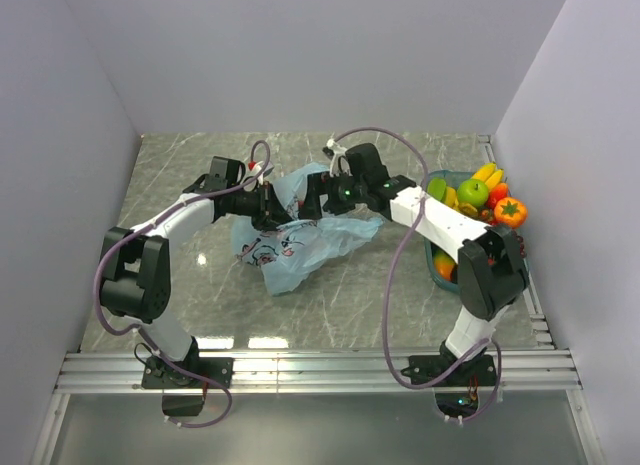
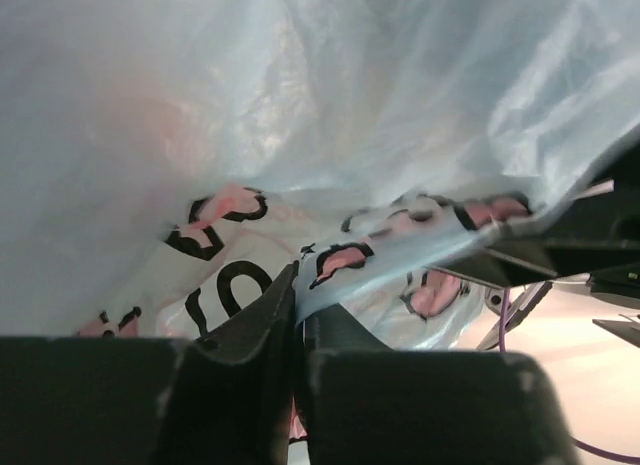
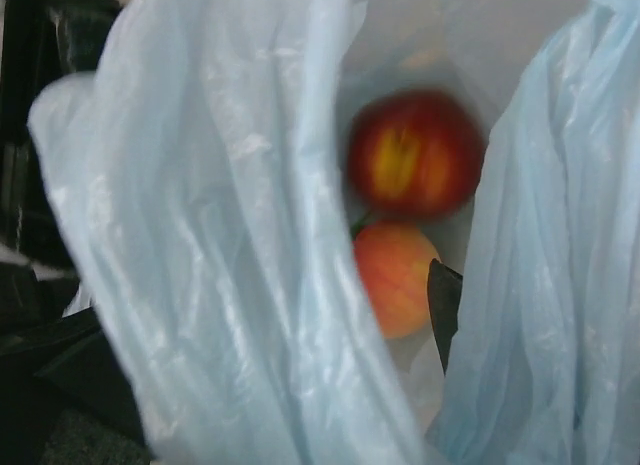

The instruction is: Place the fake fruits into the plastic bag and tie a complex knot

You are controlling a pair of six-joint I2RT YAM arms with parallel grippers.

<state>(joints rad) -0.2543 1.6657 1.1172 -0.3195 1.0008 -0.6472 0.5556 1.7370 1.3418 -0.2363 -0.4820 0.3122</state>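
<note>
Grey marble [image 1: 180, 175] is draped by the bag [image 1: 300, 243]. Its film is pinched by the left gripper [image 2: 299, 295], likely so the mouth is held open; the right gripper's grip cannot be told. Two fruits [image 3: 415, 155] are seen inside, others in a tray [image 1: 432, 257] right of the bag.

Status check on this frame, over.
Left tool shut on thin light-blue plastic bag. Right tool at bag's mouth, grip unclear. Two glossy red-orange fake fruits inside; others wait in teal tray. Nothing seen in the way.
</note>
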